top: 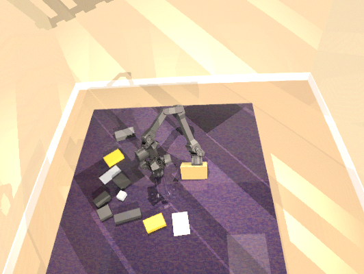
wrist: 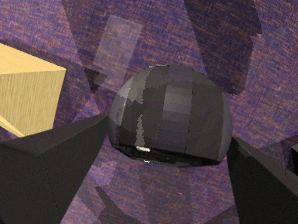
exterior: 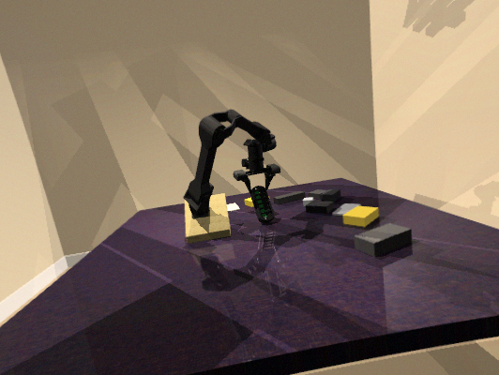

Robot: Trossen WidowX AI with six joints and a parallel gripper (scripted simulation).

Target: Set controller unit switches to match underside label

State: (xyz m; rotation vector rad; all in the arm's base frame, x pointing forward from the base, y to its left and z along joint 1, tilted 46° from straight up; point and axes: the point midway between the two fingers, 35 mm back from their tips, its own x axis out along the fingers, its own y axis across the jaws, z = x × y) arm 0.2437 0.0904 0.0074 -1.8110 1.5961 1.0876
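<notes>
A single dark robot arm stands on a glossy purple bench whose mottled surface mirrors faint reflections. Nearest in the outside view is bare bench; beyond it is a flat tan wooden block that carries the arm's base.

Just right of that block, the gripper hangs above the bench with its two dark fingers spread fairly wide, clamped on the sides of the controller unit. The unit is a long, narrow, dark grey slab, held off the bench and tilted steeply, its lower end pointing down toward the surface. A row of small green marks runs along its upward face; the single switches and their numbers are too small to read. Its underside label cannot be seen in any view.

From the wrist camera the unit appears end-on as a rounded, faceted dark grey shape with a small bright glint, flanked by the two blurred black fingers; the tan block's corner shows at the left edge.

To the right lie boxy parts: a matte grey block, a yellow block close to a pale grey one, and several dark blocks behind. From above, the arm largely covers the unit, and a white flat plate and another yellow block lie near the front.
</notes>
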